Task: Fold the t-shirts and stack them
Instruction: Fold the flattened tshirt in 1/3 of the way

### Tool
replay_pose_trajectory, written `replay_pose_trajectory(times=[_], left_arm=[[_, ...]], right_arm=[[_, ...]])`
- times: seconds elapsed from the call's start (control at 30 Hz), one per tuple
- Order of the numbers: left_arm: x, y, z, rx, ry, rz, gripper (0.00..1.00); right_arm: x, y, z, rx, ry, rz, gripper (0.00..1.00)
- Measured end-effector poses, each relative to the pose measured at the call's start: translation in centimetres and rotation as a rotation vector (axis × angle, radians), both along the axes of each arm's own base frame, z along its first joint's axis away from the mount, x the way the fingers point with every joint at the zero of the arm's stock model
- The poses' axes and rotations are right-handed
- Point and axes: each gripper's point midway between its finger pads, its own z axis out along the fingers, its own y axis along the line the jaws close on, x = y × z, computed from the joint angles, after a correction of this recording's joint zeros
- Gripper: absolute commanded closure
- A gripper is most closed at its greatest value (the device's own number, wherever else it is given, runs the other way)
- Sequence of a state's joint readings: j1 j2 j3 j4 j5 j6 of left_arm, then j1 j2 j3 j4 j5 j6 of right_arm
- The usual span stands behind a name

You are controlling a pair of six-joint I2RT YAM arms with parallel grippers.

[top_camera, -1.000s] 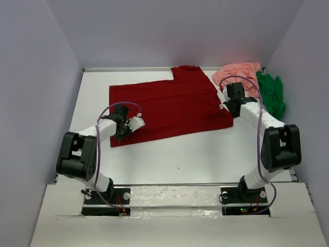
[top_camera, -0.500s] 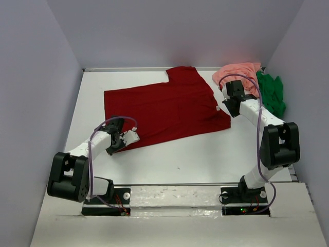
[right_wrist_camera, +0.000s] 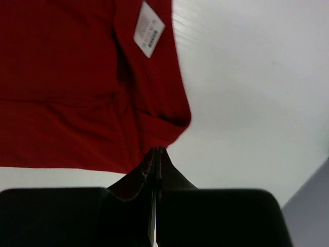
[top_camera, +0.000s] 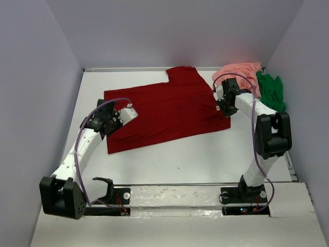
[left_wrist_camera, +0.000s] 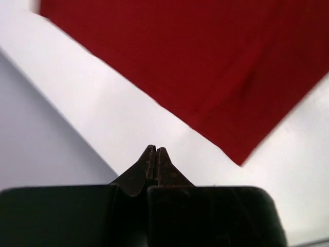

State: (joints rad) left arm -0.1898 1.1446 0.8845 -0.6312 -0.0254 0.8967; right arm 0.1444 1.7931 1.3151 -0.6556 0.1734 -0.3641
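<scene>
The dark red t-shirt (top_camera: 164, 110) lies spread flat in the middle of the table. My left gripper (top_camera: 101, 124) is shut and empty, raised beside the shirt's left edge. In the left wrist view its tips (left_wrist_camera: 156, 149) hang over bare table, apart from the red cloth (left_wrist_camera: 216, 62). My right gripper (top_camera: 224, 106) is shut at the shirt's right edge. In the right wrist view its tips (right_wrist_camera: 157, 149) sit at the hem of the red cloth (right_wrist_camera: 67, 87), below a white tag (right_wrist_camera: 149, 28); no cloth shows between them. The salmon pink t-shirt (top_camera: 239, 72) and the green t-shirt (top_camera: 271, 92) lie crumpled at the back right.
Lavender walls close in the table on the left (top_camera: 36, 103), the back and the right. The white table (top_camera: 180, 154) shows bare between the shirt and the arm bases. The table's left side meets the wall in the left wrist view (left_wrist_camera: 46, 144).
The red shirt slid left and forward, then came to rest. My left gripper left its near-left corner and swung up to the left edge. My right gripper moved slightly left and down.
</scene>
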Motion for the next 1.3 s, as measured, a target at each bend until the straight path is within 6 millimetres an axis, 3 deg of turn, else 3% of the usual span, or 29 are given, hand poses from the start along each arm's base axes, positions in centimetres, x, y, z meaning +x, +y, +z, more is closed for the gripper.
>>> replay_pose_trajectory(times=[0.07,0.17,0.23,0.5,0.9,1.3], left_arm=[[2.2,-0.7,4.6,-0.083,-0.166,0.011,1.00],[3.6,-1.0,9.0,-0.170,-0.332,0.039,1.00],[3.7,-1.0,10.0,-0.200,-0.374,0.057,1.00],[3.9,-0.8,7.7,-0.237,-0.340,0.122,1.00],[3.9,-0.3,7.7,-0.217,-0.347,0.141,1.00],[3.6,-0.4,6.9,-0.222,-0.327,0.138,1.00]], right_arm=[[-0.2,0.8,-1.1,0.038,0.043,0.018,1.00],[-0.7,1.8,-2.5,0.086,0.102,0.040,1.00],[-1.1,2.3,-3.1,0.112,0.131,0.051,1.00],[-1.7,3.0,-4.9,0.147,0.188,0.066,1.00],[-2.4,2.5,-5.1,0.132,0.142,0.056,1.00],[-6.8,0.4,-5.1,0.049,0.194,0.021,1.00]])
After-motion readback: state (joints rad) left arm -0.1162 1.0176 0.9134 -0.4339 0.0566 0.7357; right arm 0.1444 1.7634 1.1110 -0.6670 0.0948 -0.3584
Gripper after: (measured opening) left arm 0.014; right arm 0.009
